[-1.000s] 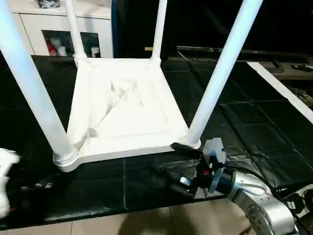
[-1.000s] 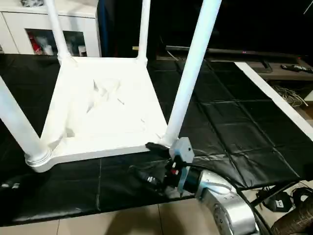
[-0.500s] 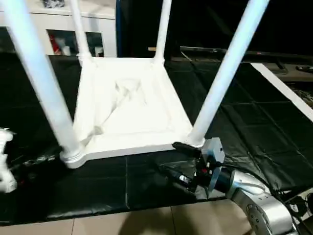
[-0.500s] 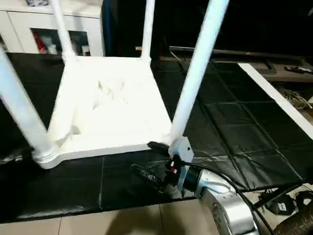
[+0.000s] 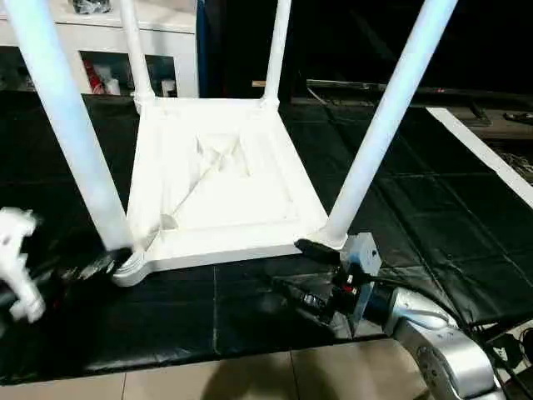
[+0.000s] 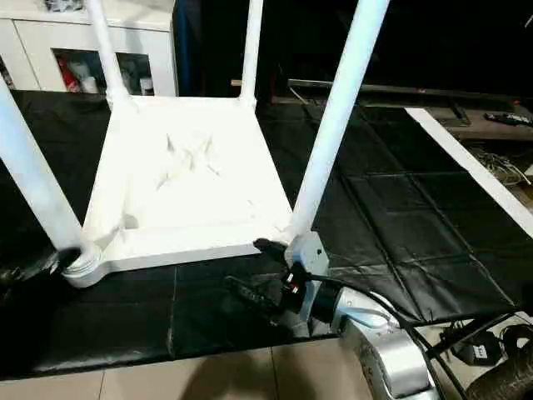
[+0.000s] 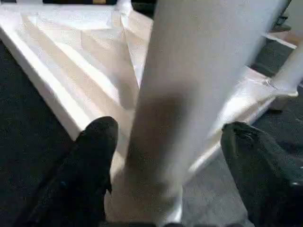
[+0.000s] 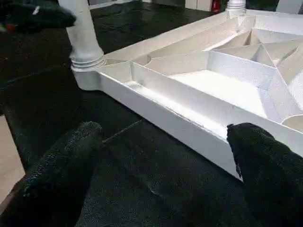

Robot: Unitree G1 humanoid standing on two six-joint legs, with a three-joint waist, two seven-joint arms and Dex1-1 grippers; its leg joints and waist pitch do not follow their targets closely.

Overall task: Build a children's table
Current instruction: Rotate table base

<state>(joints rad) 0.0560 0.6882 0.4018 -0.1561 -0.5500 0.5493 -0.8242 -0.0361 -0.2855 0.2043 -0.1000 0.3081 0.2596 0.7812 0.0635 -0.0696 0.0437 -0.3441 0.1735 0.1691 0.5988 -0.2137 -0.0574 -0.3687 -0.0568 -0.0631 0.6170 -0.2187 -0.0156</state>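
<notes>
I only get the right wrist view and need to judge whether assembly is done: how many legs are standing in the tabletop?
Observer: Four. Each leg, like the near right leg, stands upright in a corner socket of the upturned tabletop.
Operator: Where is the left hand?
Observer: The left hand is open, its fingers on either side of the near left leg, low by its base.
Operator: And my right hand?
Observer: The right hand hovers open over the black mat, just in front of the near right leg's base.
</notes>
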